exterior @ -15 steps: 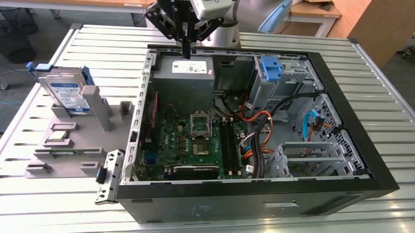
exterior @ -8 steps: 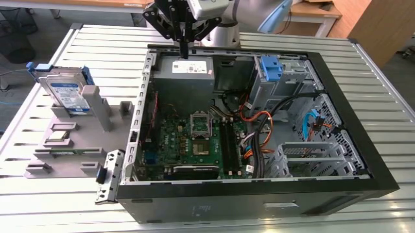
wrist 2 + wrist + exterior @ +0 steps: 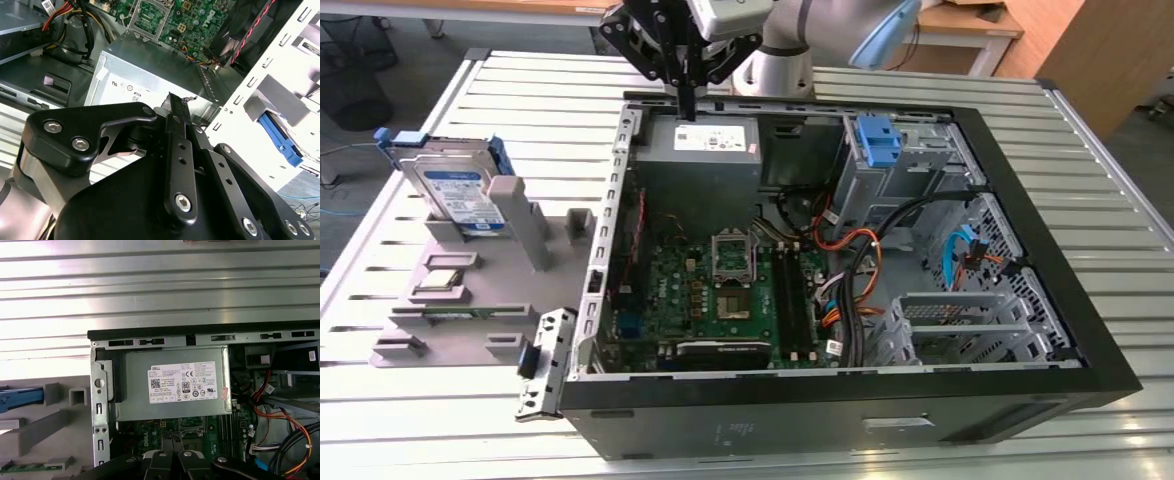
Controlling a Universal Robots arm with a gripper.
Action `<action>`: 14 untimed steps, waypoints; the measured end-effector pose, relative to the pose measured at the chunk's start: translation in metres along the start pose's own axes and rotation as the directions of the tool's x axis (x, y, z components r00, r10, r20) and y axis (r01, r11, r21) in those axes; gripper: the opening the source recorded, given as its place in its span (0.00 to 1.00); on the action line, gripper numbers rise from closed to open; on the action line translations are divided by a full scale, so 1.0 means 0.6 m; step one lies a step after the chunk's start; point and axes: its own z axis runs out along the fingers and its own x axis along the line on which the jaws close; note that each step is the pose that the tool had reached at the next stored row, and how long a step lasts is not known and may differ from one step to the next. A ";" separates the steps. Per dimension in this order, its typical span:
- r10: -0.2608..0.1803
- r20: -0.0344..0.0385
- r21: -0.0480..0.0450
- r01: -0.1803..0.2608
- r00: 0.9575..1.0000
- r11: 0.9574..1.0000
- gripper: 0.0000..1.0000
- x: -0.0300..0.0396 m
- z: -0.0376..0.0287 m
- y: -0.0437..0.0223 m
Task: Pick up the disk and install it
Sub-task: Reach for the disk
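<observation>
While pincer [image 3: 684, 110] hovers, disk [image 3: 458, 195] well apart

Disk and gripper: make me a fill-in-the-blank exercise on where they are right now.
1. The disk stands in a grey holder on the exterior view's ____.
2. The disk is ____ the computer case.
3. The gripper hangs ____ the power supply, holding nothing.
4. The carrier around the disk is ____ plastic.

Missing words: left; outside; above; blue.
</observation>
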 end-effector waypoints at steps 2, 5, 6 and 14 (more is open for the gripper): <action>0.000 0.000 0.000 0.000 1.000 1.000 0.10 0.000 0.000 0.000; 0.000 0.000 0.000 0.000 1.000 1.000 0.10 0.000 0.000 0.000; 0.000 0.000 0.000 0.000 1.000 1.000 0.10 0.001 0.000 0.000; 0.000 0.000 0.000 0.000 1.000 1.000 0.10 0.007 0.000 -0.001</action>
